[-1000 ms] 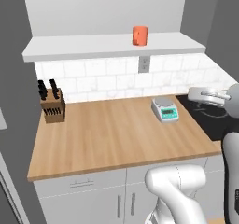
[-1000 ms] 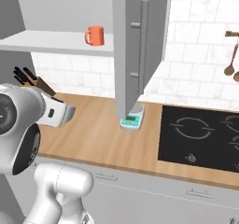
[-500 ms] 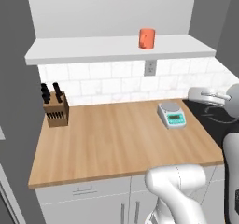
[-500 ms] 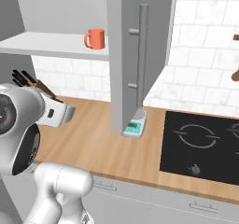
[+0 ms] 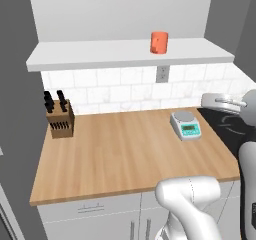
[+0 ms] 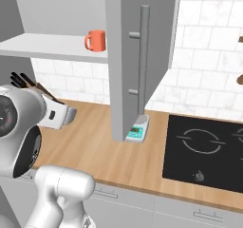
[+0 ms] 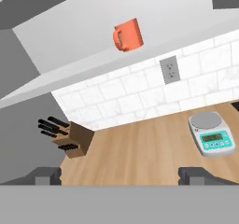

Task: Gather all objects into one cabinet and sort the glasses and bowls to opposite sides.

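An orange cup [image 5: 159, 42] with a handle stands upright on the white shelf [image 5: 100, 54] of the wall cabinet, toward the shelf's right half in the left base view; in the right base view the same cup [image 6: 97, 41] sits just left of the open grey door [image 6: 137, 56], whose long bar handle [image 6: 143, 51] runs vertically down its face; the hand view shows the cup [image 7: 128, 35] from the side, handle turned to the left of that picture. Below the shelf lies the wooden countertop [image 5: 130, 154]; a knife block [image 5: 60, 120] stands at its back left by the tiled wall, and a small kitchen scale [image 5: 185, 125] with a green display panel rests near its right end, well apart from the block; a black hob [image 6: 209, 151] joins the countertop further right. The pincer [image 7: 121, 175] is released, its two dark tips spread wide at the bottom of the hand view, grasping nothing and well apart from the cup.
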{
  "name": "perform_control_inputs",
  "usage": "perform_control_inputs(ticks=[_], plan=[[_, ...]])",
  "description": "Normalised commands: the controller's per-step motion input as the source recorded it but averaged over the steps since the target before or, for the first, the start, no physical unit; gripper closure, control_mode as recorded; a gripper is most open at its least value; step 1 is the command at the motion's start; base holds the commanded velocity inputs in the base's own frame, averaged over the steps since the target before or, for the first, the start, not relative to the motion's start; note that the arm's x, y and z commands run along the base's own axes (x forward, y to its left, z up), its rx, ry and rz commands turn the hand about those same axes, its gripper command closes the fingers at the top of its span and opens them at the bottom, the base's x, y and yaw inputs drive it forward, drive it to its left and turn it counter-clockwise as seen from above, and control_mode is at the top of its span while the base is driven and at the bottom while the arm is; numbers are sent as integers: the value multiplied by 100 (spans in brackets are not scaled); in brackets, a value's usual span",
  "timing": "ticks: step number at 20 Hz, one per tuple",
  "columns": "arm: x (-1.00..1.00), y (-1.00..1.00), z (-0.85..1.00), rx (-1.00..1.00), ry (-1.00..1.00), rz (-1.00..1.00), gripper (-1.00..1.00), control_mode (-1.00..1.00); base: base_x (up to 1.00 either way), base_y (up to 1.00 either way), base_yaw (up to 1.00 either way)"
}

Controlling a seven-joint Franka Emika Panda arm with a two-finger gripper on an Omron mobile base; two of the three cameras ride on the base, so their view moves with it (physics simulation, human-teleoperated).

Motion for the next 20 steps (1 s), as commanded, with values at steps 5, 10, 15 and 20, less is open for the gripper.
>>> perform_control_inputs(ticks=[5,10,15,20], plan=[[0,0,0,0,0,0,-100,100,-1,6,0],[-6,18,23,-3,-3,0,-100,-100,0,0,0],[-43,40,75,-5,-12,0,-100,-100,0,0,0],[19,13,78,0,1,0,-100,-100,0,0,0]])
